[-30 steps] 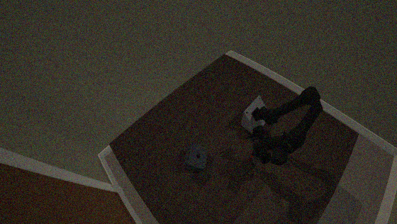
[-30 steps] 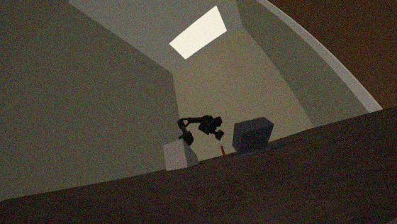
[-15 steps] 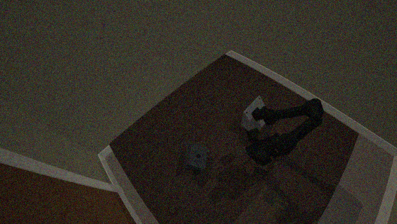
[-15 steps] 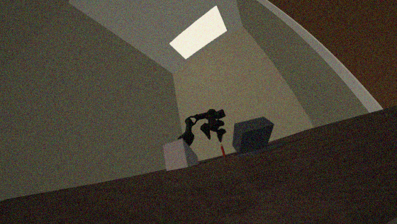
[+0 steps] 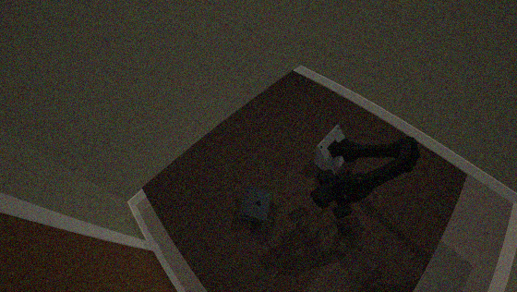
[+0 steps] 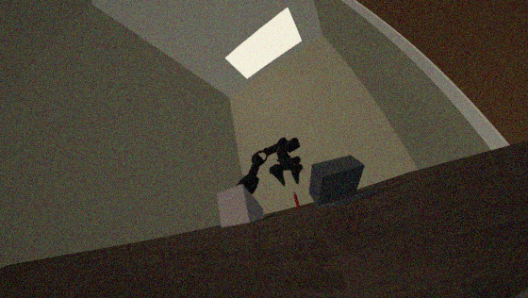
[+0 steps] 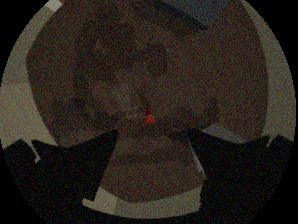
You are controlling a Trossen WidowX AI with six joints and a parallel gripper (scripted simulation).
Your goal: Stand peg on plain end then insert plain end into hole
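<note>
The red peg [image 6: 296,200] [image 7: 150,119] stands upright on the table, seen almost end-on in the wrist view. Its white band cannot be made out, and I cannot pick the peg out in the top view. The sloped panel [image 5: 264,211] [image 6: 341,184] is a blue-grey block; a dark hole shows in its face in the top view. My gripper [image 6: 290,184] [image 7: 153,132] is open and empty, pointing down above the peg. In the wrist view the peg's top appears near the gap between the fingertips, slightly beyond them.
A pale block [image 5: 325,158] [image 6: 232,207] stands beside the arm's base, with a small dark spot on it in the top view. In the exterior view the blue-grey panel is right of the peg and the pale block is left of it. The picture is dark and grainy.
</note>
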